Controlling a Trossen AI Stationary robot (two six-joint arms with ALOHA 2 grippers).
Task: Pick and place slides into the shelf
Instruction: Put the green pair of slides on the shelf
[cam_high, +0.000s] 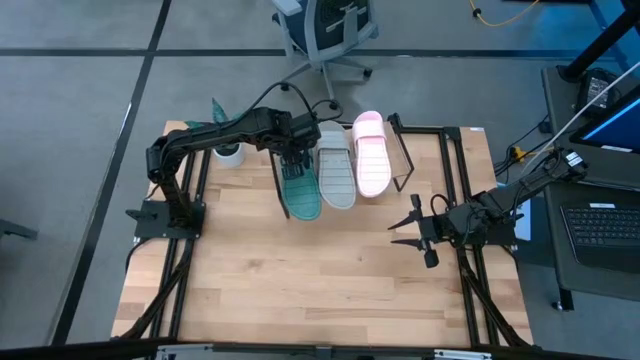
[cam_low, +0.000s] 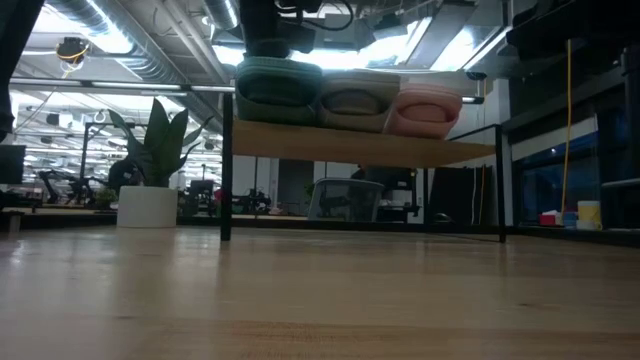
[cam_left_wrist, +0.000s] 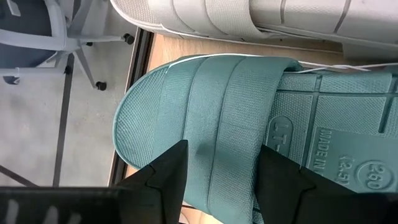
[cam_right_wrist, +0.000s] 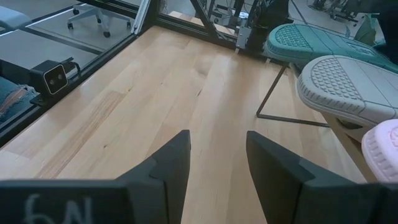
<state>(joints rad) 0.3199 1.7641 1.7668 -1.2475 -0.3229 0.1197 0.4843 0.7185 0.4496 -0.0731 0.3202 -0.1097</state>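
Three slides lie side by side on the slanted wooden shelf (cam_low: 350, 146) at the table's far side: teal slide (cam_high: 300, 190) on the left, grey slide (cam_high: 335, 170) in the middle, pink slide (cam_high: 372, 160) on the right. In the low view their ends overhang the board's edge. My left gripper (cam_high: 293, 165) is over the teal slide, open, and its fingers (cam_left_wrist: 168, 177) stand above the wide strap (cam_left_wrist: 224, 106). My right gripper (cam_high: 412, 228) waits open above bare tabletop, to the right of the shelf. My left gripper (cam_left_wrist: 224, 180) comes at the teal slide's strap from above, with its open fingers over the strap's width. I cannot tell whether the fingertips touch the strap. The slide lies flat on the shelf board beside the grey slide (cam_left_wrist: 249, 18).
A small white plant pot (cam_high: 228, 152) stands at the table's far left, next to the shelf. The shelf's black wire frame (cam_high: 405, 160) sticks out on the right. An office chair (cam_high: 325, 30) is beyond the far edge. The table's near half (cam_high: 320, 280) is bare wood.
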